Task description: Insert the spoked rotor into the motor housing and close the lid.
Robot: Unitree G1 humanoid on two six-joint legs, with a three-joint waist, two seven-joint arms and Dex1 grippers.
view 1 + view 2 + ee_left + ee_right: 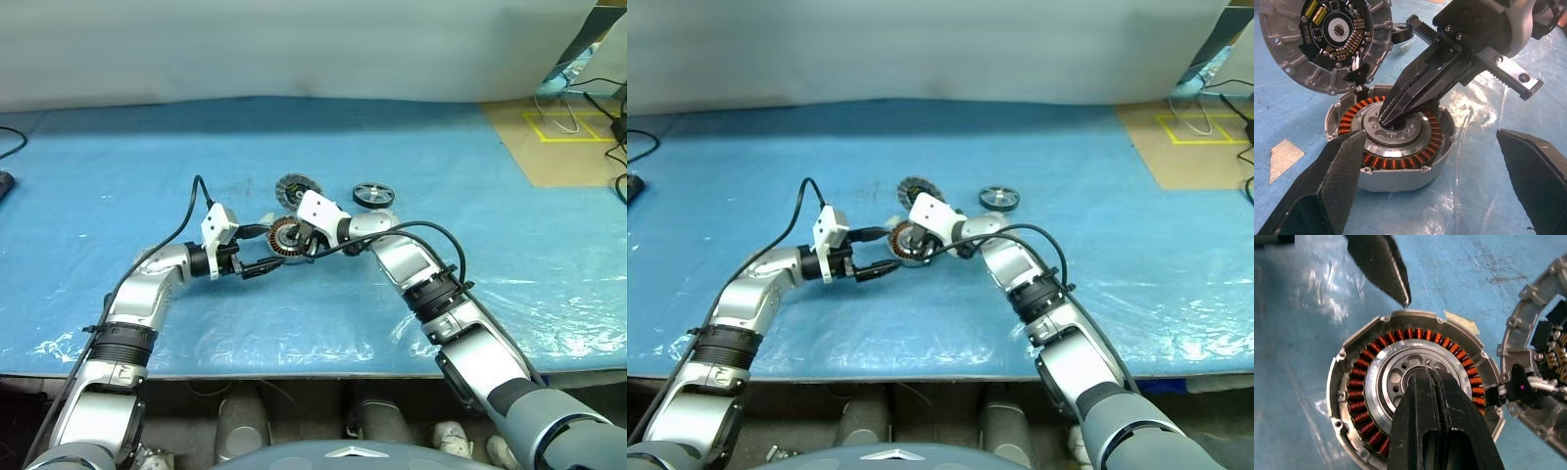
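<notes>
The motor housing, a silver cup with copper windings around its hub, sits mid-table on the blue mat. My right gripper is shut, its joined tips resting in the housing's central hub hole. My left gripper is open around the housing's near side; one finger is close to the wall and the other stands well apart. The lid leans just behind the housing, its circuit-board face turned toward the left wrist camera. The spoked rotor, with its black rim, lies flat to the back right of the housing.
A blue plastic sheet covers the table, whose front edge runs near my arms. A scrap of tan tape is stuck beside the housing. At the back right is a brown board with yellow tape marks and cables. A white backdrop stands behind.
</notes>
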